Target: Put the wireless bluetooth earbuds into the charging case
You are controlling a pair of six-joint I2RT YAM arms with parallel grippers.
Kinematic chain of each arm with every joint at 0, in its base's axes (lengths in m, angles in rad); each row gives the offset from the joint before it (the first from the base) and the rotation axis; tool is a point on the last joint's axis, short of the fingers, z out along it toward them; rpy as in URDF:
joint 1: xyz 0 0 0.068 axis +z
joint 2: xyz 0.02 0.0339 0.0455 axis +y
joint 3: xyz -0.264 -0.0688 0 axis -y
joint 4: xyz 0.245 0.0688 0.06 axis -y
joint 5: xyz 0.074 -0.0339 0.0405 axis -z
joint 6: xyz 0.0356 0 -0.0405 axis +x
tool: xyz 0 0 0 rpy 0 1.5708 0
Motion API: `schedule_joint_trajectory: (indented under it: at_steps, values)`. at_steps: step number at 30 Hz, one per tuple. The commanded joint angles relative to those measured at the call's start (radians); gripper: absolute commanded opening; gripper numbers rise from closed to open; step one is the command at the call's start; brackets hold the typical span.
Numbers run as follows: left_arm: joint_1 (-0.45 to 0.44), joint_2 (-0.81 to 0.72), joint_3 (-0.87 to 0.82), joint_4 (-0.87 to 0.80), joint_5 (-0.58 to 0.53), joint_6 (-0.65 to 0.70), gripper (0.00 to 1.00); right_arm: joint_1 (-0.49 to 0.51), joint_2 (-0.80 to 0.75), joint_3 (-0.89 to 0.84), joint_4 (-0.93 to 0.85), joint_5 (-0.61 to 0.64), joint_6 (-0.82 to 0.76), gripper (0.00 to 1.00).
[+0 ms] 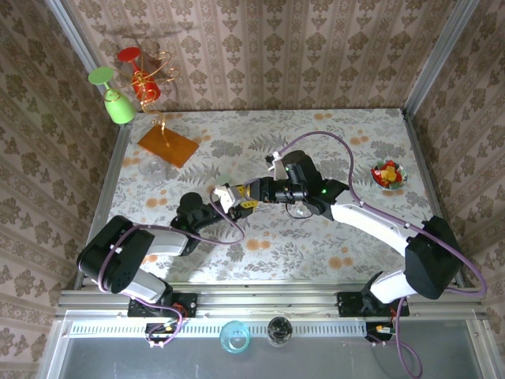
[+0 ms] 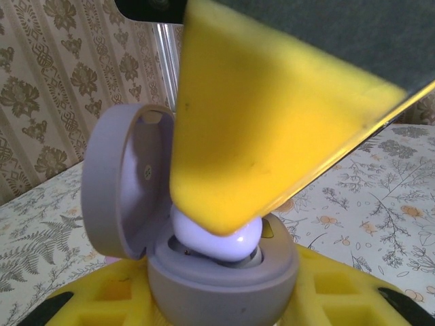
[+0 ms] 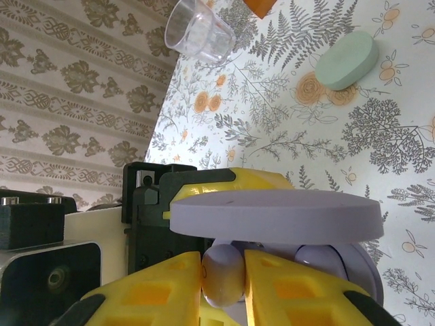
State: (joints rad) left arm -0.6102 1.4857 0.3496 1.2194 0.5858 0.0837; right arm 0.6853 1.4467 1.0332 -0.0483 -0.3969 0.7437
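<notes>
The right gripper pinches a glossy lilac earbud between its yellow pads, at the mouth of the open lilac case. The left gripper is closed tight on that case, over mid-table. The table has a floral print, and patterned wallpaper surrounds it.

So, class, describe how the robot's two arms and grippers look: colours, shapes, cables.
The left arm and right arm have white links and bulky black joints. A purple cable runs along each. The right arm carries a small green light. The fingers are yellow, moulded with square pockets.
</notes>
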Motion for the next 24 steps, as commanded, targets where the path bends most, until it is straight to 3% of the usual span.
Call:
schedule_joint_trajectory:
  at_steps: [1,16,24]
  values:
    - [-0.008,-0.024,0.030,0.036,-0.011,0.002,0.29,0.006,0.002,0.001,-0.024,0.027,-0.009,0.28]
    - [0.004,-0.029,0.010,0.026,-0.017,0.025,0.29,0.002,-0.126,-0.002,-0.059,0.038,-0.106,0.40]
    - [0.017,-0.058,-0.015,-0.039,0.024,0.116,0.29,-0.024,-0.106,0.114,-0.175,0.073,-0.190,0.40]
